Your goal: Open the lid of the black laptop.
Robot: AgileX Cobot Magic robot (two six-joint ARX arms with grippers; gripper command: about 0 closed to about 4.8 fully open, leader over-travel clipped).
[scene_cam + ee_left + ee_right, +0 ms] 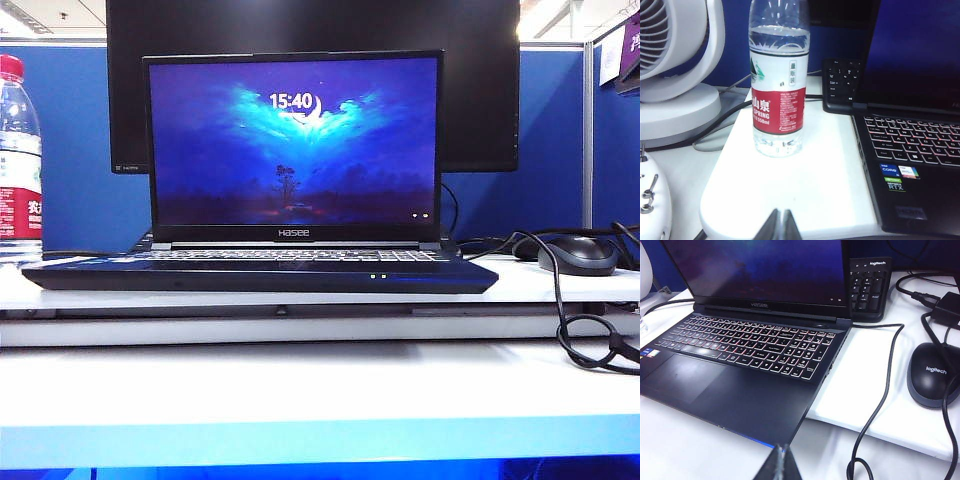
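At the far left of the exterior view stands a water bottle (18, 160). The left gripper (780, 223) hangs clenched and empty above the white bench (810, 185) in front of that bottle, clear of the black laptop (260, 272). The laptop sits mid-bench, long axis running left to right, front edge toward the camera. Its lid (293, 140) stands upright, lit screen facing forward, in front of a larger dark monitor (480, 90). The opening looks finished; what remains seems only to keep both arms clear. The right gripper (781, 462) hovers clenched, holding nothing, near the laptop's front right corner. A mouse (577, 254) lies further right.
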